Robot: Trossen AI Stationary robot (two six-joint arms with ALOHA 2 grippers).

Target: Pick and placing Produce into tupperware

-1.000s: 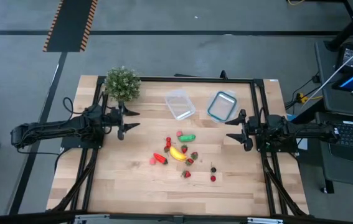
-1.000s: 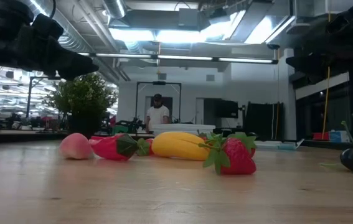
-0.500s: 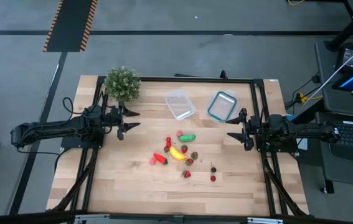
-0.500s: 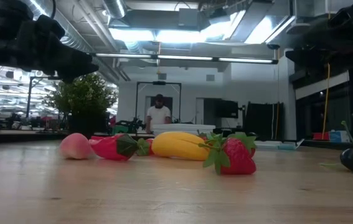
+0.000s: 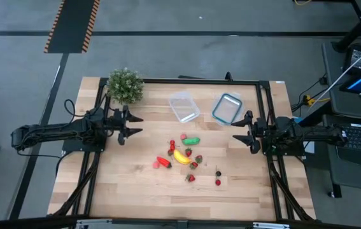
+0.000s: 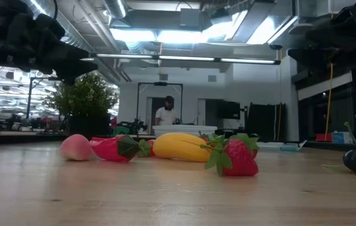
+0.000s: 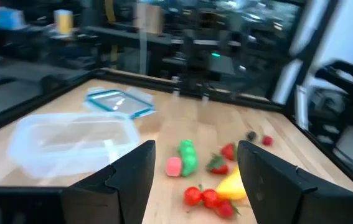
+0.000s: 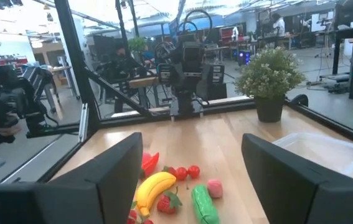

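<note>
The produce lies loose on the wooden table's middle: a yellow banana (image 5: 181, 156), a green piece (image 5: 193, 140), red pieces (image 5: 163, 161) and tiny strawberries (image 5: 191, 178). The clear tupperware (image 5: 184, 106) stands farther back, resting on its base. My left gripper (image 5: 134, 124) hovers level at the table's left and is open, pointing toward the produce. My right gripper (image 5: 237, 133) hovers level at the right, also open, facing the same pile. In the left wrist view the tupperware (image 7: 70, 140) and the green piece (image 7: 187, 157) lie ahead of my open left gripper (image 7: 196, 149). Neither gripper holds anything.
A bushy potted plant (image 5: 125, 86) stands at the far left corner. A clear blue-rimmed piece (image 5: 226, 108) lies to the right of the tupperware. Black frame rails (image 5: 264, 108) run along the table's sides. A person (image 6: 165, 114) stands in the room far behind the table.
My left gripper has rolled a little about the line it points along while staying in place. The produce and the tupperware have not moved. The person in the room behind has stepped a little to the right.
</note>
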